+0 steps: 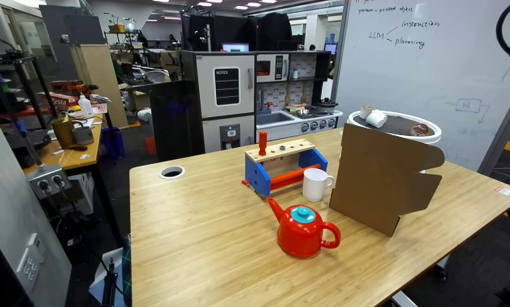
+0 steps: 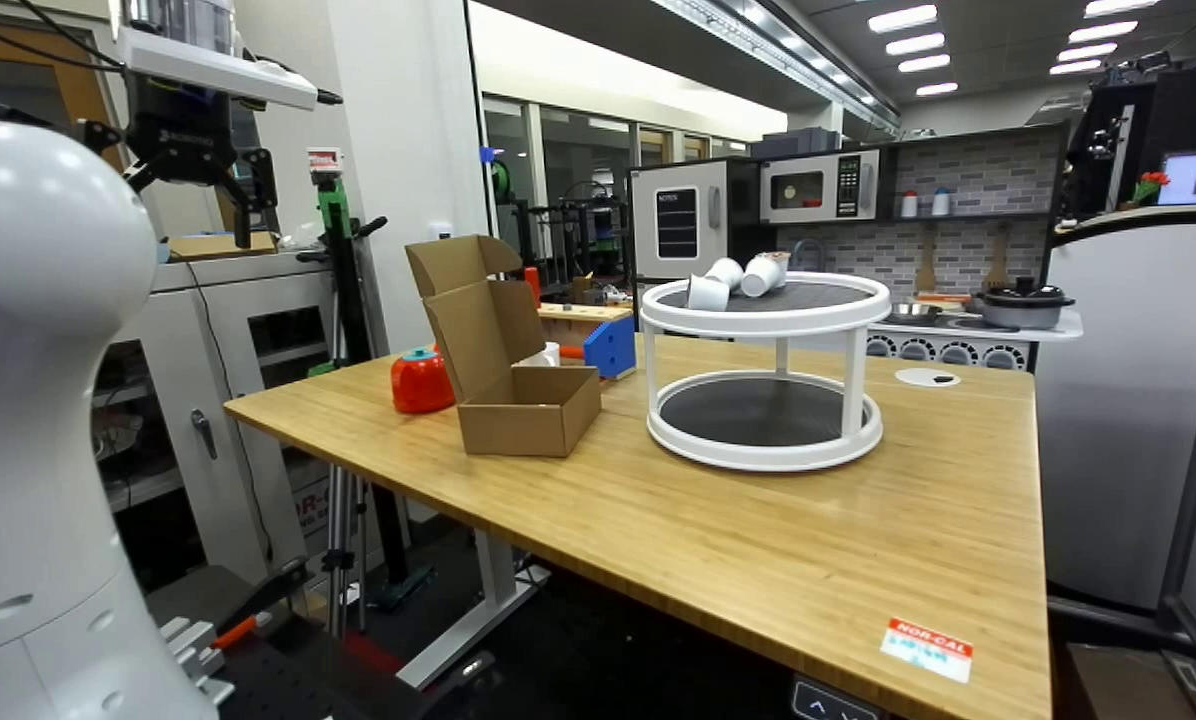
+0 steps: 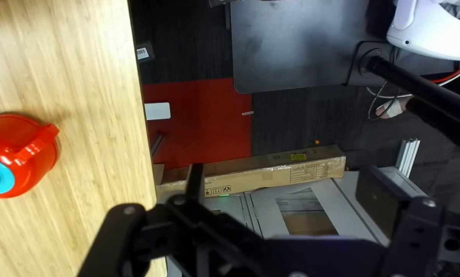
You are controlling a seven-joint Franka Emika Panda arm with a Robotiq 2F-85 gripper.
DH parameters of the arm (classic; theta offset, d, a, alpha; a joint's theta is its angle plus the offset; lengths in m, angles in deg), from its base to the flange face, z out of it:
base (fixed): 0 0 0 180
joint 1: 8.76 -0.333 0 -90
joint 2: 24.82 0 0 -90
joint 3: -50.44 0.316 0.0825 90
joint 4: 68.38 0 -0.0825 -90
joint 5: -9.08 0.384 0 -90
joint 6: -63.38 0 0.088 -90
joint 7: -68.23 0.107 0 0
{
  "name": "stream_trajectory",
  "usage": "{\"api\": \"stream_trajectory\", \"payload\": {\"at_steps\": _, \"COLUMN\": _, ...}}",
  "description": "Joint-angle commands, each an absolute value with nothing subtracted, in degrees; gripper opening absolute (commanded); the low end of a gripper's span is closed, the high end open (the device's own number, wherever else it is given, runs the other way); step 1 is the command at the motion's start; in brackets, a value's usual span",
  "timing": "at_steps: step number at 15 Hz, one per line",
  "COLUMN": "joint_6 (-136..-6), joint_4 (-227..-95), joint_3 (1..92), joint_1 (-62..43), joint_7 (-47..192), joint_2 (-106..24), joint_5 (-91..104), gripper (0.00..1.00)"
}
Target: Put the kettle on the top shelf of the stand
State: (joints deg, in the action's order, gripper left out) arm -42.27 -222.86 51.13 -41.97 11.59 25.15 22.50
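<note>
The red kettle (image 1: 302, 238) with its turquoise lid stands upright on the table. It is at the left edge of the wrist view (image 3: 26, 165), handle toward the table edge; in an exterior view (image 2: 421, 385) the cardboard box hides part of it. The stand is a white round two-tier stand; its top shelf (image 2: 768, 322) has a dark surface and holds several small white cups (image 2: 761, 275). In an exterior view the stand (image 1: 398, 123) is mostly hidden behind cardboard. My gripper (image 3: 287, 188) (image 2: 186, 205) is open and empty, raised away from the kettle, past the table edge.
An open brown cardboard box (image 2: 513, 430) with a tall raised lid (image 1: 378, 179) stands between kettle and stand. A white mug (image 1: 314, 185) and a blue-and-red toy workbench (image 1: 259, 175) stand behind the kettle. The table (image 2: 758, 560) has a hole (image 1: 172, 172) near a corner.
</note>
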Motion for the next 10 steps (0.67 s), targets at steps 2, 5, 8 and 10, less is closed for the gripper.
{"api": "stream_trajectory", "payload": {"at_steps": 2, "joint_6": -41.96, "joint_4": -222.57, "joint_3": 52.21, "joint_1": -40.63, "joint_7": 10.75, "joint_2": 24.9, "joint_5": 23.34, "gripper": 1.0}}
{"api": "stream_trajectory", "payload": {"at_steps": 5, "joint_6": -42.75, "joint_4": -223.2, "joint_3": 52.92, "joint_1": -39.96, "joint_7": 12.31, "joint_2": 24.73, "joint_5": 23.27, "gripper": 1.0}}
{"api": "stream_trajectory", "payload": {"at_steps": 8, "joint_6": -43.25, "joint_4": -224.47, "joint_3": 54.11, "joint_1": -39.89, "joint_7": 15.3, "joint_2": 23.89, "joint_5": 24.29, "gripper": 1.0}}
{"api": "stream_trajectory", "payload": {"at_steps": 10, "joint_6": -44.3, "joint_4": -224.98, "joint_3": 55.23, "joint_1": -40.45, "joint_7": 17.5, "joint_2": 23.02, "joint_5": 25.07, "gripper": 1.0}}
